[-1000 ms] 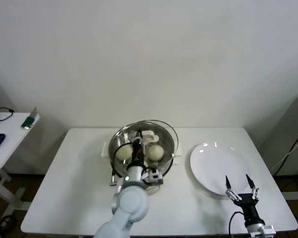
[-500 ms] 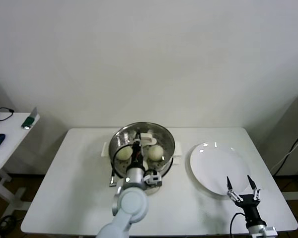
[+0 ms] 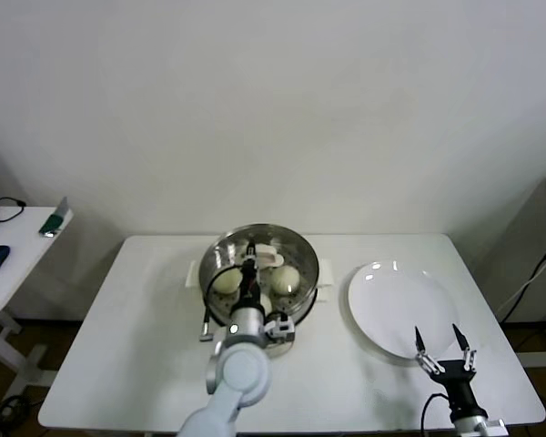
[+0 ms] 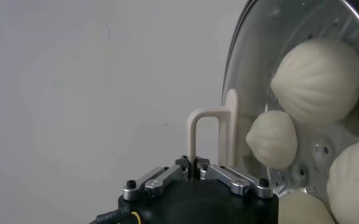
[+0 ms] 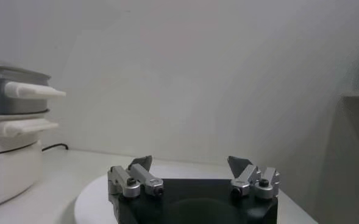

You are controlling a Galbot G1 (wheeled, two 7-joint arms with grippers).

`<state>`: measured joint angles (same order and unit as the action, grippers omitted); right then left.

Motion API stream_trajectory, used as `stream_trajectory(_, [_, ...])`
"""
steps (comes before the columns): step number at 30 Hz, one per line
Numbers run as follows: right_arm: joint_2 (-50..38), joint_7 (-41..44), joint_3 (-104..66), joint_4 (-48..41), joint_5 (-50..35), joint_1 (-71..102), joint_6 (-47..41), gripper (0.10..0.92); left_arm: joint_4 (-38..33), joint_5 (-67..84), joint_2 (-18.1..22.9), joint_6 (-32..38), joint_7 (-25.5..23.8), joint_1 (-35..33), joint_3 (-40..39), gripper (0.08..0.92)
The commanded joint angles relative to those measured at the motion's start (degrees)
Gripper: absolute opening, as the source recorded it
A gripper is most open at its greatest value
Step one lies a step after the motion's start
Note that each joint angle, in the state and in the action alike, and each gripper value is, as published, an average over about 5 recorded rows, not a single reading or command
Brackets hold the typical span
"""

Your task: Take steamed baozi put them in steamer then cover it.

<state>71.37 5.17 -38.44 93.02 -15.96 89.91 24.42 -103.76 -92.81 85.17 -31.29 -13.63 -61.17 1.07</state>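
Note:
The steamer point(image 3: 298, 293) stands at the back middle of the table, a shiny steel pot on a cream base. The clear glass cover point(image 4: 258, 67) lies over its mouth. My left gripper point(image 4: 193, 163) is shut on the cover's cream handle point(image 4: 207, 129); in the head view this gripper point(image 3: 248, 273) hangs over the pot's middle. Through the glass show several cream-white baozi point(image 4: 316, 73), two of them point(image 3: 226, 282) plain from the head view. My right gripper point(image 3: 442, 344) stands open and empty near the table's front right, over the near edge of the white plate point(image 3: 387, 305).
The white plate point(image 5: 97, 195) lies bare to the right of the steamer point(image 5: 8, 91), whose side handles stick out toward it. A side table point(image 3: 9, 246) with small items stands far left. A black cable point(image 3: 207, 319) hangs by the left arm.
The cover, tilted and offset toward the back right a second ago, has come down level over the steamer with my left gripper still on its handle. The right gripper drifted slightly toward the front.

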Motion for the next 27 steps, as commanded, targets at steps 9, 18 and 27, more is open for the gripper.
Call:
stream_trajectory(9, [0.2,0.5,0.3,0.0,0.2,0.0,-1.1,0.823,-6.9,4.3,-3.0,-0.7,-2.2,-1.4,-1.8,0.285])
stream_trajectory(18, [0.2,1.2,0.8,0.0,0.3,-0.1,-2.5,0.823,-17.0,10.7,-9.7,-1.2,-2.4,-5.3,-1.6,0.545])
stream_trajectory(27, [0.3,-4.0,2.0,1.1,-0.6,-0.1,-6.2,0.823,-23.4,35.2,-17.7,5.0,8.4,-13.7,5.7,0.789])
